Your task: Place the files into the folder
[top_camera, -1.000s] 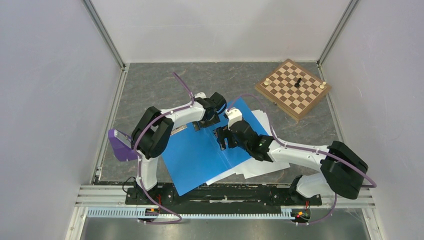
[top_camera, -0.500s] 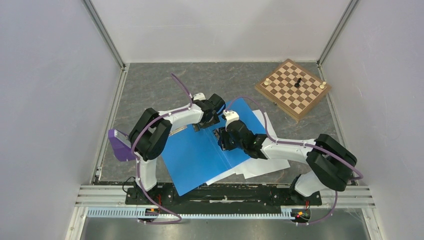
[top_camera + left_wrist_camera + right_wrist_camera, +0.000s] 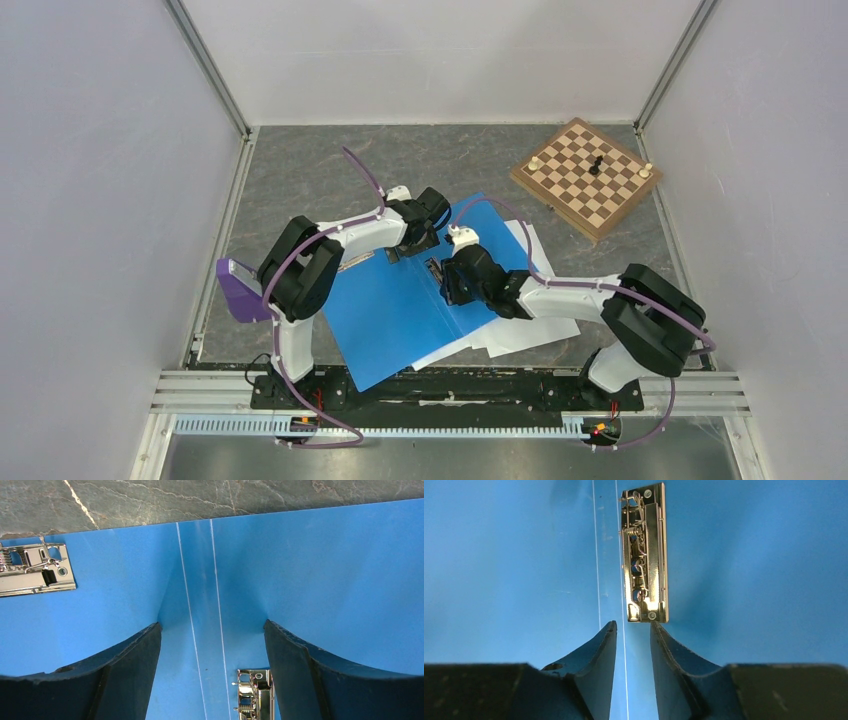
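The blue folder [image 3: 390,310] lies open and flat on the table. The files [image 3: 525,335], white sheets, stick out from under its right half. My left gripper [image 3: 415,240] is open, low over the far end of the folder's spine creases [image 3: 200,605], fingers [image 3: 130,680] wide apart and empty [image 3: 212,625]. My right gripper [image 3: 440,275] hovers over the spine in the middle of the folder. Its jaws stand a narrow gap apart [image 3: 633,625], with nothing between them, just short of the near end of a metal clip [image 3: 645,555]. A second clip [image 3: 35,570] sits on the left leaf.
A wooden chessboard [image 3: 585,180] with a few pieces stands at the far right. A purple object [image 3: 238,292] sits at the left table edge beside the left arm. White walls with metal rails enclose the table on three sides.
My right gripper has come down toward the clip. The left arm shifted slightly at first and now holds still.
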`<state>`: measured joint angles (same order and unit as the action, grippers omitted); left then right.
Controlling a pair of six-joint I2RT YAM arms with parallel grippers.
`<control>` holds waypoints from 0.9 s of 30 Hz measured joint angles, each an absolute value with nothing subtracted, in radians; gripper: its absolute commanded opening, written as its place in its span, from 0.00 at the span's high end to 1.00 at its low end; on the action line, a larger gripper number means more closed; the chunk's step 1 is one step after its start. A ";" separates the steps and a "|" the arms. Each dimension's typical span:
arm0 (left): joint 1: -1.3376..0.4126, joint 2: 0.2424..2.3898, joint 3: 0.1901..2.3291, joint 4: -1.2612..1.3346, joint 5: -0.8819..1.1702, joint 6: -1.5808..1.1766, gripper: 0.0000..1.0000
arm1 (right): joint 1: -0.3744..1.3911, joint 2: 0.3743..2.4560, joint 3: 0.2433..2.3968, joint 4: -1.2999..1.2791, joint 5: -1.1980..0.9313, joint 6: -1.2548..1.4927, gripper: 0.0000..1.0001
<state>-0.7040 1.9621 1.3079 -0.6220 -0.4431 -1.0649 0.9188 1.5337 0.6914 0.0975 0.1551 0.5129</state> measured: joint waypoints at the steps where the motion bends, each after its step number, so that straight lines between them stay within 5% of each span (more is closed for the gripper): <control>1: -0.704 1.963 1.308 -0.622 -0.443 -1.065 0.18 | 0.919 1.537 0.691 0.097 0.156 0.513 0.68; 27: -0.705 1.973 1.315 -0.627 -0.443 -1.057 0.18 | 0.919 1.584 0.690 0.129 0.180 0.551 0.78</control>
